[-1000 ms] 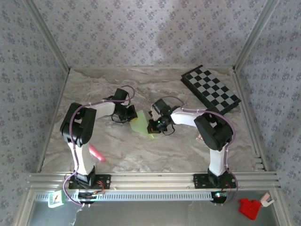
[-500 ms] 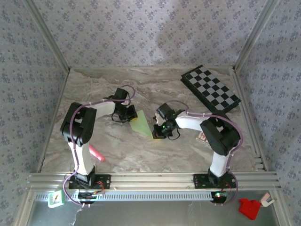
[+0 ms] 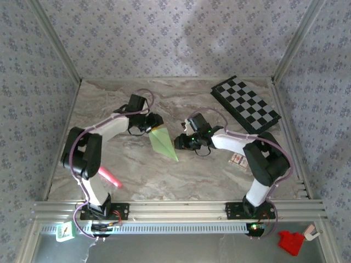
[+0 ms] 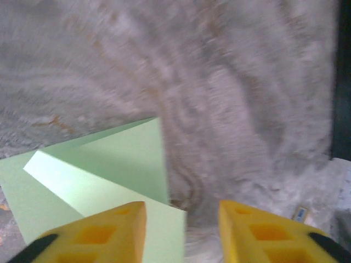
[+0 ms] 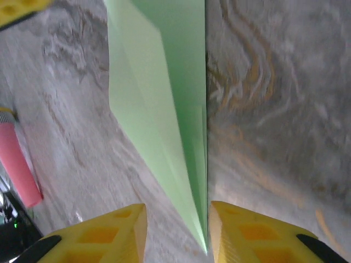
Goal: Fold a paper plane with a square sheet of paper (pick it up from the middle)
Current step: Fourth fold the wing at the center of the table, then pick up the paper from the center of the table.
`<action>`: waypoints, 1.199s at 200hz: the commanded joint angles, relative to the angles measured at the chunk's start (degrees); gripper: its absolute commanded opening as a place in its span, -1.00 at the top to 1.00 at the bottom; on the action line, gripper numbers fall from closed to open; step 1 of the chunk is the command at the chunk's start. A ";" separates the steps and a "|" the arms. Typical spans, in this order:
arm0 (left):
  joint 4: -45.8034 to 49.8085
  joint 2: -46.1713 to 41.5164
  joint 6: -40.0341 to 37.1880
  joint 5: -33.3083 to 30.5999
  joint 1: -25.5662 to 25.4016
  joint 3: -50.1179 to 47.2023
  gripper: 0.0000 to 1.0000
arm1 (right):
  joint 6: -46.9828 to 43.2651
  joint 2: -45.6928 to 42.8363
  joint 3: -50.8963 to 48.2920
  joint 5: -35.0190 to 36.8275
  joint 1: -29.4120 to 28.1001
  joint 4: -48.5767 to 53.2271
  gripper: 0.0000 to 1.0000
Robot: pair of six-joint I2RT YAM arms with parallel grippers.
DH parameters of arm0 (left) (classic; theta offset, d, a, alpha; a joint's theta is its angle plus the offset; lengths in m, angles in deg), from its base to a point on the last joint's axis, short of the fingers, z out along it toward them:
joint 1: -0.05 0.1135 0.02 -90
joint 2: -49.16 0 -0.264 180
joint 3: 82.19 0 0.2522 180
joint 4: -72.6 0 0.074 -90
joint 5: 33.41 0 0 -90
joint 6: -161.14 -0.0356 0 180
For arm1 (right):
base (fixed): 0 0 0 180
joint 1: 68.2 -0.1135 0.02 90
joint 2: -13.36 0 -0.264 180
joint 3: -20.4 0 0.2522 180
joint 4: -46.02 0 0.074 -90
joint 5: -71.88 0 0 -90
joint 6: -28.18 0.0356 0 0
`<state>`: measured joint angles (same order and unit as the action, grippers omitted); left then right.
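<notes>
The paper plane (image 3: 163,142) lies flat on the worktop (image 3: 137,170), well left of the chequered board (image 3: 247,103); the right claw (image 3: 179,142), jaws parted and empty, sits between them; the left claw (image 3: 154,124), also parted, is farther from the board, its finger (image 4: 98,233) hiding the plane's corner.

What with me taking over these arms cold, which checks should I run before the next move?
1. Left hand open: ok, jaws apart over the paper plane's wide end.
2. Right hand open: ok, jaws apart at the plane's sharp point.
3. Plane free of any grip: ok, it lies on the table between the hands.
4. Creases pressed flat: cannot tell, the close views are blurred.
5. Pink cylinder clear of the plane: ok, apart, beside the left arm.
6. Chequered board out of the way: ok, at the far right corner.
</notes>
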<state>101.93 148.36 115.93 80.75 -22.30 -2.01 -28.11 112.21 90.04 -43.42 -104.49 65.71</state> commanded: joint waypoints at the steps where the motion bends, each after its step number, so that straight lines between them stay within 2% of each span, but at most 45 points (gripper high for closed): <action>1: -3.64 -6.24 2.45 -2.19 1.43 -3.31 -0.02 | 1.13 4.13 3.38 -0.72 0.87 -3.72 0.22; 23: -8.02 -10.47 4.10 -2.54 3.10 -9.00 -0.32 | -0.03 7.91 6.17 -3.57 2.11 -3.81 0.21; 45: -11.01 -13.21 5.56 -2.41 4.60 -13.95 -0.53 | -1.97 11.12 9.29 -7.23 2.72 -3.57 0.23; 116: -13.15 -17.76 6.43 -1.64 7.19 -22.22 -0.99 | -6.95 16.77 16.24 -11.52 2.19 -0.31 0.37; 172: -13.76 -18.53 6.00 -0.43 7.73 -23.09 -0.99 | -8.65 18.40 17.88 -12.27 2.00 0.63 0.60; 188: -15.09 -18.97 6.64 1.18 8.62 -23.51 -0.99 | -8.93 18.06 17.90 -12.79 1.98 0.11 0.74; 216: -18.10 -19.98 7.05 4.72 9.90 -24.26 -0.97 | -8.13 15.80 16.54 -13.72 2.10 -2.89 0.91; 240: -21.03 -21.51 7.53 6.78 10.22 -25.00 -0.96 | -4.75 12.01 14.32 -13.26 3.07 -7.06 0.97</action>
<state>86.00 129.61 122.93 83.50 -12.45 -26.14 -35.52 129.22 106.06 -55.49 -102.18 62.89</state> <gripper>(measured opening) 0.983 0.056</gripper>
